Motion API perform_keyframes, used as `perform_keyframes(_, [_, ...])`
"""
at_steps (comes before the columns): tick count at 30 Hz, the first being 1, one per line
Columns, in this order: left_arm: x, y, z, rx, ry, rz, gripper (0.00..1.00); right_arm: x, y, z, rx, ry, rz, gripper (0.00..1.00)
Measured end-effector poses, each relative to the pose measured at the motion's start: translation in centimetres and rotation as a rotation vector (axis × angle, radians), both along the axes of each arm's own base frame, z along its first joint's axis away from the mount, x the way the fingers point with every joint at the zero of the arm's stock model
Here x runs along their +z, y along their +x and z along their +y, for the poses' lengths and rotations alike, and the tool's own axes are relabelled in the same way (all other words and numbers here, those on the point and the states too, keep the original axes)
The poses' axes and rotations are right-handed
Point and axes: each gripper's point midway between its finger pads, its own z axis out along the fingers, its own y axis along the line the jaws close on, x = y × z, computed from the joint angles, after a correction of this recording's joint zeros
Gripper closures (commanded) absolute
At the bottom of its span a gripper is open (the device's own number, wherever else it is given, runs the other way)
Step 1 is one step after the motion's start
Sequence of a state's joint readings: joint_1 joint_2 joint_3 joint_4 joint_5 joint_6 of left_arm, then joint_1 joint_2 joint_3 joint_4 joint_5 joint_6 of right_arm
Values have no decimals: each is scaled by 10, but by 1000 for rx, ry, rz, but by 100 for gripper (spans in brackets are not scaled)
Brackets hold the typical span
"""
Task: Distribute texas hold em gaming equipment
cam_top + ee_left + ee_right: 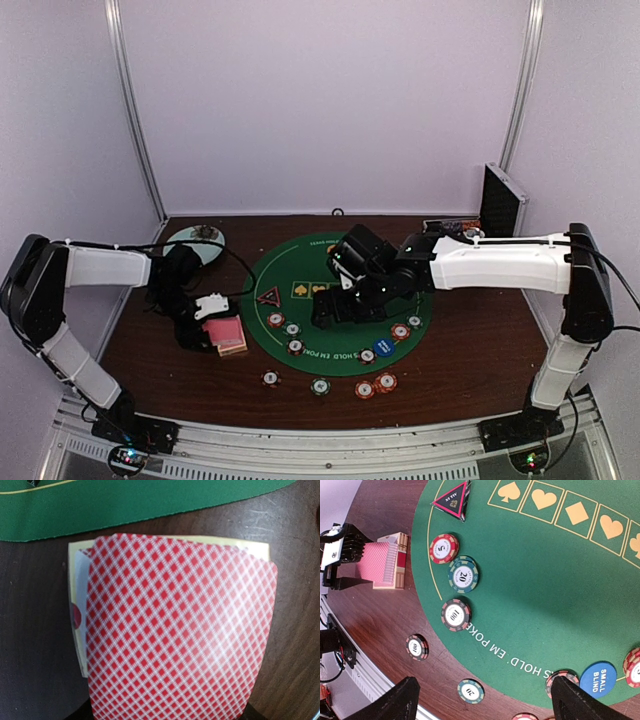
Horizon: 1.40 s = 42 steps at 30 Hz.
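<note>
My left gripper (198,326) is shut on a pink-backed playing card (180,630), which is bent up off the deck (230,336) on the brown table, left of the green mat (330,255). The card hides the jaws in the left wrist view. My right gripper (485,682) is open and empty and hovers over the mat's near edge (335,305). Below it lie striped chips: a red 5 (444,548), a green 20 (463,574) and a black 100 (456,614) on the mat. Another 100 (416,647) and a 20 (470,691) lie off it. The blue disc (598,679) and the triangle marker (451,499) sit on the mat. An orange disc shows in part at the mat's far side.
A pale blue plate (195,241) sits at the back left. The aluminium case (498,200) stands at the back right. More chips (365,389) lie on the wood near the front edge. The right arm stretches across the mat's right half.
</note>
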<state>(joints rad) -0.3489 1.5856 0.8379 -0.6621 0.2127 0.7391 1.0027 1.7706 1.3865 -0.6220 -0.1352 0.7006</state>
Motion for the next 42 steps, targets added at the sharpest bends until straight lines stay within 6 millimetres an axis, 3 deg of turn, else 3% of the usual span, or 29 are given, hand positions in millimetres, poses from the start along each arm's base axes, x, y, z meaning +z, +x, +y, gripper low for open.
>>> perform_keyframes(13, [23, -13, -6, -17, -61, 10, 100, 3, -1, 23, -12, 162, 61, 6])
perform_keyframes(19, [48, -11, -18, -21, -127, 12, 100, 12, -2, 41, -29, 305, 126, 3])
perform_keyframes(23, [71, -5, -27, -28, -174, -13, 100, 25, 3, 61, -27, 438, 168, 3])
perform_keyframes(27, [86, -6, -35, -46, -202, -30, 100, 26, 7, 85, -6, 519, 223, 3])
perform_keyframes(32, [96, -10, -41, -54, -223, -17, 100, 22, 14, 115, 17, 609, 289, 5])
perform_keyframes(42, [111, -8, -49, -58, -247, -24, 100, 29, 18, 148, 48, 761, 385, 13])
